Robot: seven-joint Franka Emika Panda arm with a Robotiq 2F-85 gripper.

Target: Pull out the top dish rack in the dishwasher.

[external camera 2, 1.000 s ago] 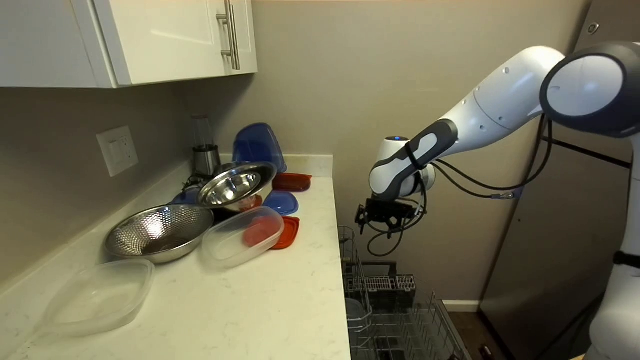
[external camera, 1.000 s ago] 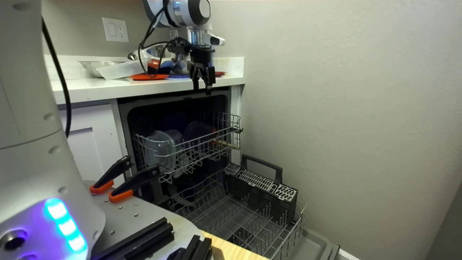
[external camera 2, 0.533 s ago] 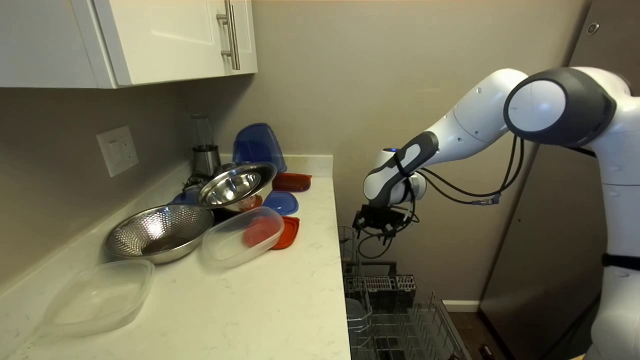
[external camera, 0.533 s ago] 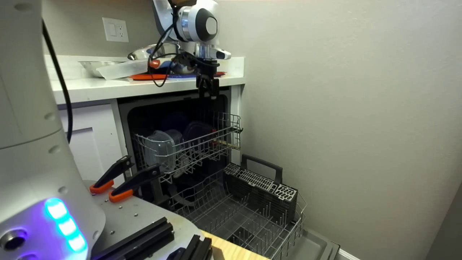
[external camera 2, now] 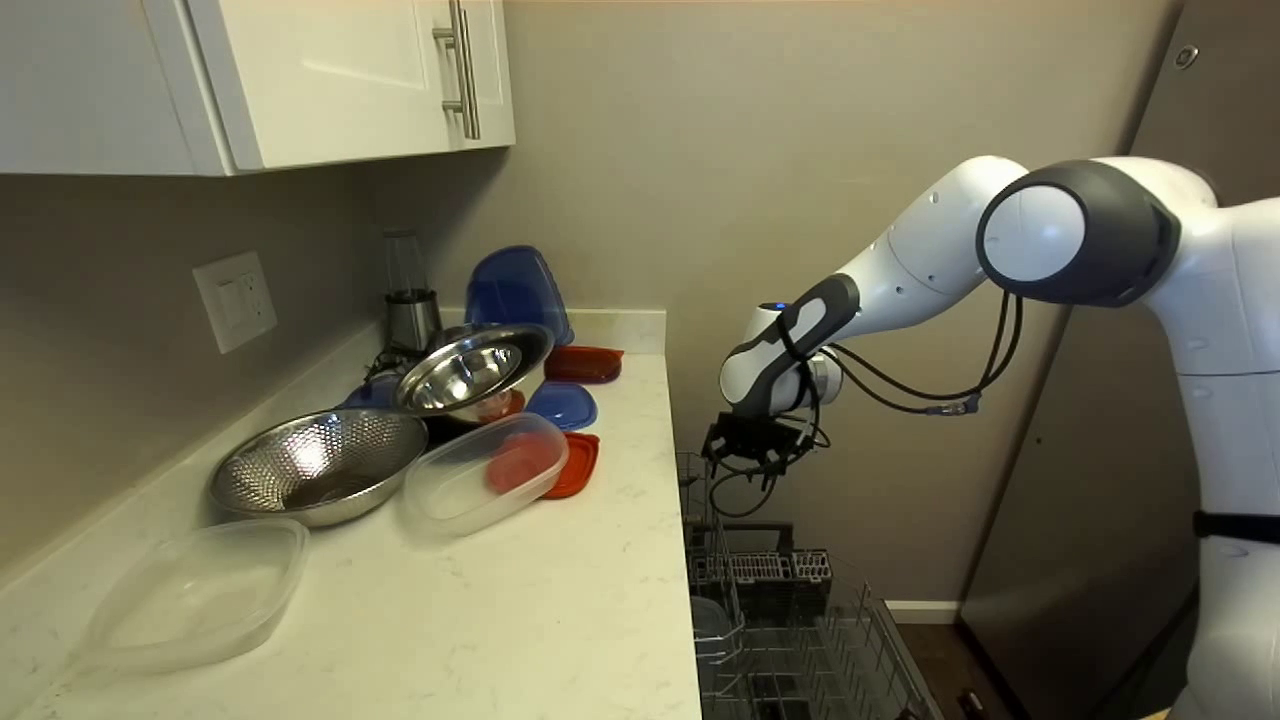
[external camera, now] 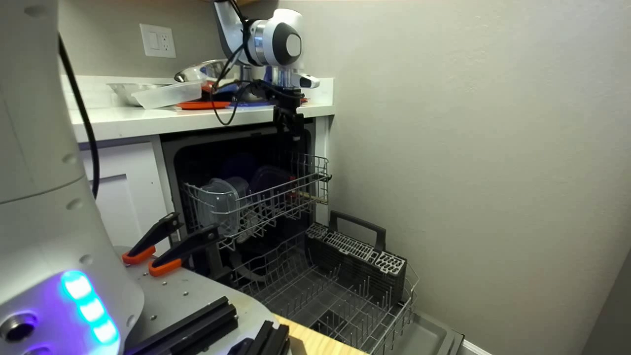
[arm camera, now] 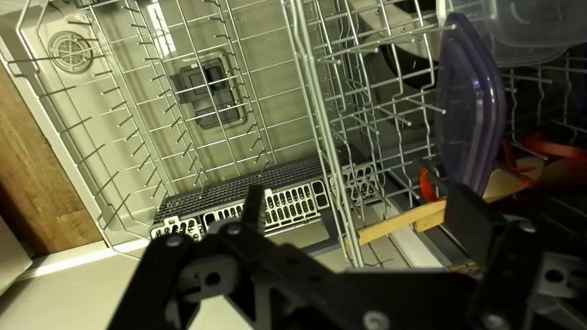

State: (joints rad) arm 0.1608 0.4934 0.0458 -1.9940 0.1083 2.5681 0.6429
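Gray wall (external camera: 468,123) closes the far end of a white kitchen countertop (external camera 2: 560,600); white upper cab. (external camera 2: 360,80) over the back edge, switch/outlet plate (external camera 2: 235,300) on the wall behind. Far back corner: small blender (external camera 2: 412,320). Far edge: blue plastic lid (external camera 2: 515,290) propped up; red lid (external camera 2: 583,365) & smaller blue lid (external camera 2: 560,407) lie flat btwn it & the front edge. Tilted steel bowls (external camera 2: 480,370) & perf. steel colander (external camera 2: 320,470) nr the back edge. Clear rect. container (external camera 2: 475,485) sits tilted mid-counter, partly over another red lid (external camera 2: 578,465); 2nd clear container (external camera 2: 200,600) by the back edge.

Dishwasher (external camera: 212,137) sits under the front edge at the far corner, door down. Top dish rack (external camera: 276,197) is partly out, jutting past the front edge; in it, clear plastic containers (external camera: 217,204) & a purple lid or tub (arm camera: 472,105) (can't tell which), on its side. Lower rack (external camera: 315,291) is out farther, w/ black cutlery basket (external camera: 357,259) at the wall side.

Panda arm (external camera 2: 930,245) is off the front edge. Gripper (arm camera: 359,208) hangs pointing down nr the far front corner, above the top rack, w/ a gap to its wires in an exterior view. Wrist view: fingers (arm camera: 253,206) wide apart, rack rim showing btwn them.
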